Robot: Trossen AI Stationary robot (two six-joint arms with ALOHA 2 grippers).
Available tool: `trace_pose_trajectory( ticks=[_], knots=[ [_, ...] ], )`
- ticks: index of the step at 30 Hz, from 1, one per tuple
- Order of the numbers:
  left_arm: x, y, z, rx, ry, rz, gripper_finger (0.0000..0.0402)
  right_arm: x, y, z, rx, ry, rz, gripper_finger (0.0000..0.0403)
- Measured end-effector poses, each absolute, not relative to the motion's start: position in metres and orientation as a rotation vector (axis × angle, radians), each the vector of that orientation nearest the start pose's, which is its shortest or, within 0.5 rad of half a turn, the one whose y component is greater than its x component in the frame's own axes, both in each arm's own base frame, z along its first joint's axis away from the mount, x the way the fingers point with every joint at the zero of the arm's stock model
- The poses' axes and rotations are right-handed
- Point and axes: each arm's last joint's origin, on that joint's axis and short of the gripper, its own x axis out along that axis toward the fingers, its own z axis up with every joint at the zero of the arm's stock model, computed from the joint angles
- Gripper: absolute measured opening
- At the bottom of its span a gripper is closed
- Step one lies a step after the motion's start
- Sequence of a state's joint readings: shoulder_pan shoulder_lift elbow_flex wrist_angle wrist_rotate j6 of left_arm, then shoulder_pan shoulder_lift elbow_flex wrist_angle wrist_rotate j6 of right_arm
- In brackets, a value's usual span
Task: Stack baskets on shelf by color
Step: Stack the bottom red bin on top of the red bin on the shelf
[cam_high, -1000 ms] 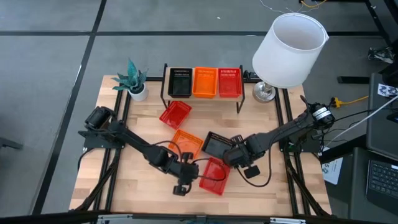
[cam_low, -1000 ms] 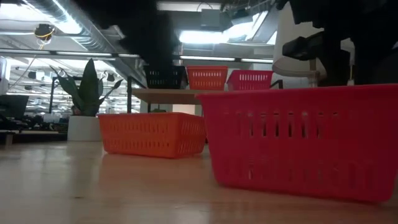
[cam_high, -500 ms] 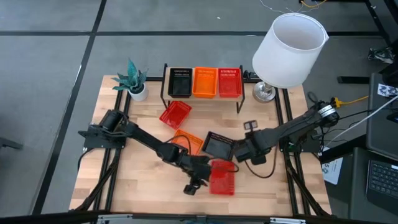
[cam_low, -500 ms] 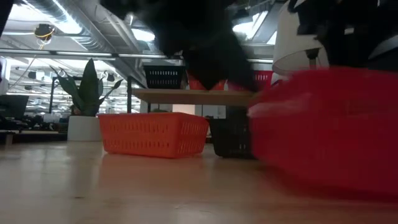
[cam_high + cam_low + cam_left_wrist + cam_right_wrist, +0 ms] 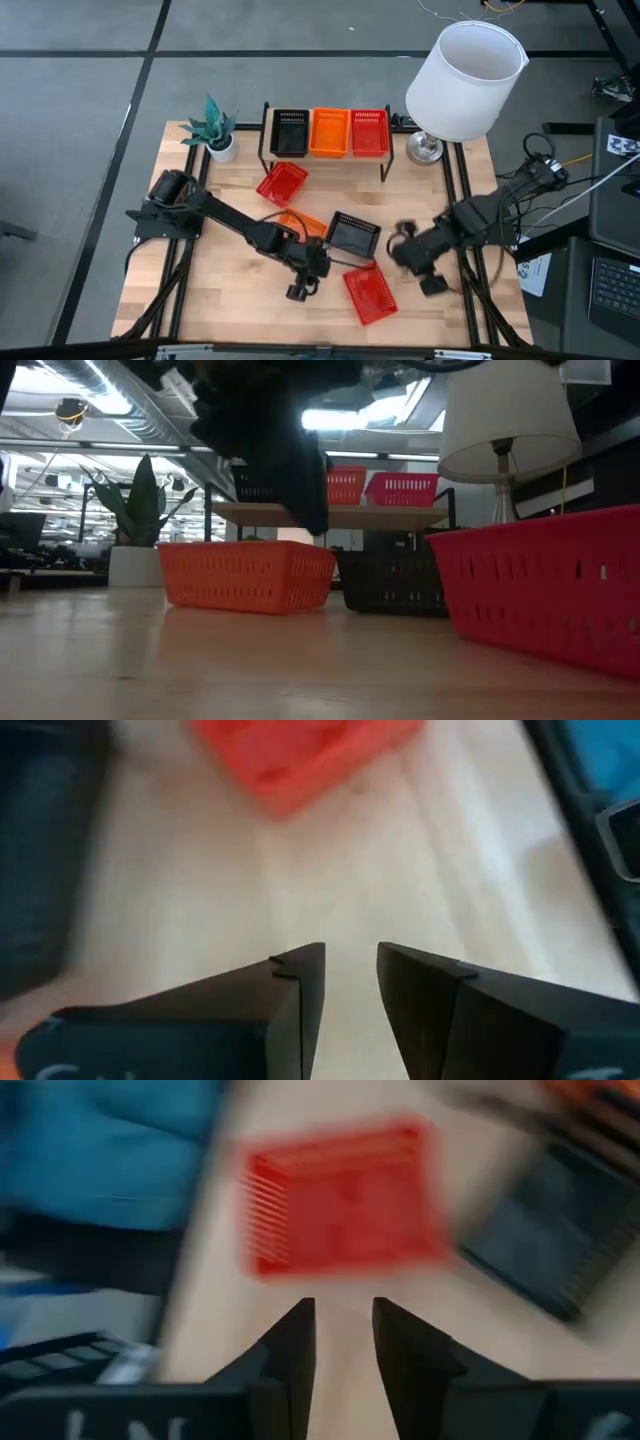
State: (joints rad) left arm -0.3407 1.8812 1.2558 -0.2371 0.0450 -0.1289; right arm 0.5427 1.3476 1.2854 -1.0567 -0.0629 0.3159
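Three perforated plastic baskets [image 5: 329, 132], black, orange and red, sit along the light-wood shelf [image 5: 326, 155] at upper centre. Lower centre, a red mesh basket [image 5: 370, 295] lies loose between the left gripper [image 5: 297, 290] and right gripper [image 5: 432, 283], both narrowly parted and empty.

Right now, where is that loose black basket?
In the high view the black basket sits mid-table, between the orange basket and the red basket nearer the front edge.

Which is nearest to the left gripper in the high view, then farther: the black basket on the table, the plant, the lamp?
From the left gripper:
1. Black basket, on the table just beyond it.
2. Plant, far left corner.
3. Lamp, far right corner.
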Motion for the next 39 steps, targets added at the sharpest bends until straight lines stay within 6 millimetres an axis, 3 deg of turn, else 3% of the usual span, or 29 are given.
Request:
trace_pose_trajectory(
  ticks=[5, 10, 16, 20, 25, 39],
  knots=[
    [0.350, -0.123, 0.223, 0.031, 0.914, -0.189, 0.0087, 0.224, 0.169, 0.303, -0.093, 1.053, 0.626, 0.0102],
    [0.324, -0.114, 0.253, 0.105, 0.916, -0.037, 0.0087, 0.235, 0.185, 0.262, -0.200, 1.115, 0.607, 0.0102],
    [0.309, -0.106, 0.277, 0.101, 0.848, 0.058, 0.0087, 0.253, 0.198, 0.218, -0.199, 1.234, 0.624, 0.0102],
    [0.309, -0.103, 0.280, 0.085, 0.836, 0.082, 0.0087, 0.258, 0.208, 0.201, -0.183, 1.265, 0.671, 0.0102],
    [0.310, -0.100, 0.279, 0.052, 0.837, 0.121, 0.0087, 0.256, 0.220, 0.195, -0.149, 1.266, 0.761, 0.0102],
    [0.310, -0.097, 0.279, 0.012, 0.839, 0.148, 0.0087, 0.247, 0.221, 0.179, -0.226, 1.275, 0.700, 0.0102]
  ],
)
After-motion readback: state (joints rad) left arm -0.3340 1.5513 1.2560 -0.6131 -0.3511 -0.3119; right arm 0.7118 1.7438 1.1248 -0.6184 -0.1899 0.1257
